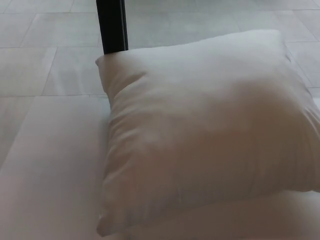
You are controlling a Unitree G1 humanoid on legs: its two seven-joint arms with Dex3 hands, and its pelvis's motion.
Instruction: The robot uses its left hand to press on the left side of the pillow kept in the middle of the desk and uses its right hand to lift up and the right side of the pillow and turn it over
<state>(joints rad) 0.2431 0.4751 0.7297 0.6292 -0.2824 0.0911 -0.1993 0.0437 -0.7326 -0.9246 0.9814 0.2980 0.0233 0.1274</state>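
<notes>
Plain white pillow (pixel 205 135), pale desk (pixel 50 170), black post (pixel 112 25).

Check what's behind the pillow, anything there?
Behind the pillow a black post rises at its far left corner, with tiled floor beyond. The post's foot is covered by the pillow. No hands in view.

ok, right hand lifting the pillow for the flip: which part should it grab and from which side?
Probably the right edge, coming in from the robot's right and getting under the seam. The pillow lies flat on the desk, plump in the middle and thinner at the edges, so an edge suits the fingers better. That edge runs out of view, so its exact line can't be told. Neither hand shows.
</notes>
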